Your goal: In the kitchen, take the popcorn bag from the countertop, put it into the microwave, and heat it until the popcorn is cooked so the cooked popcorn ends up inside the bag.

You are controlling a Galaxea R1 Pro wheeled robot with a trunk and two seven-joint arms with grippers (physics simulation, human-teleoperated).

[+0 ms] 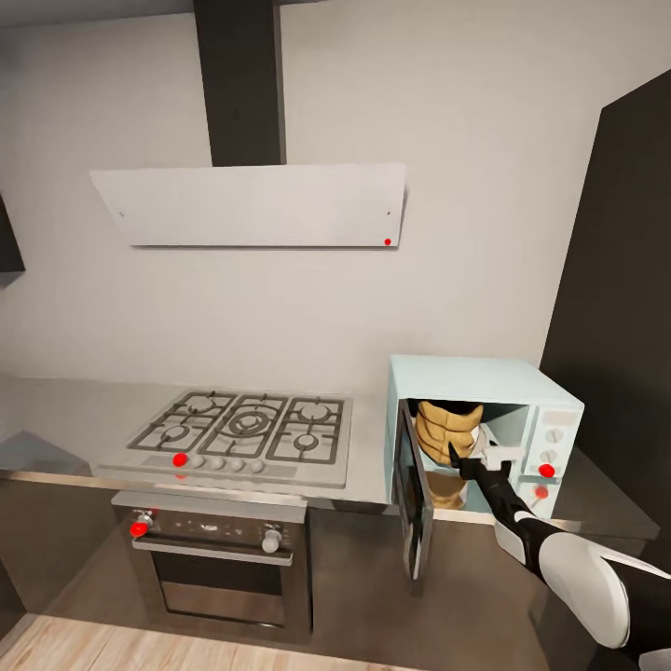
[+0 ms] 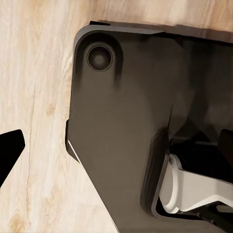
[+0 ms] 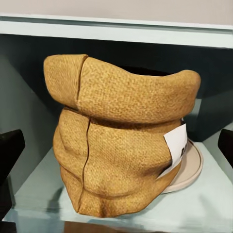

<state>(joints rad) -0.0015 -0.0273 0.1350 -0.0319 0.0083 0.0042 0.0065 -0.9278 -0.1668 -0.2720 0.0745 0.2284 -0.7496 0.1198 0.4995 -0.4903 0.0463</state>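
A grey kitchen surface point(image 1: 368, 466) carries a hob and, at its right end, the mint-blue microwave point(image 1: 485, 382) with its door point(image 1: 411, 503) swung open. The popcorn bag point(image 3: 119, 141) sits inside, near the front lip, partly on the turntable plate point(image 3: 191, 172). The right gripper point(image 1: 454, 456) is at the opening, its fingers point(image 3: 9, 145) spread wide on either side of the bag and holding nothing; the left gripper's state I cannot tell. Withdrawing carelessly could snag the bag and tip it out, or the closing door could strike it.
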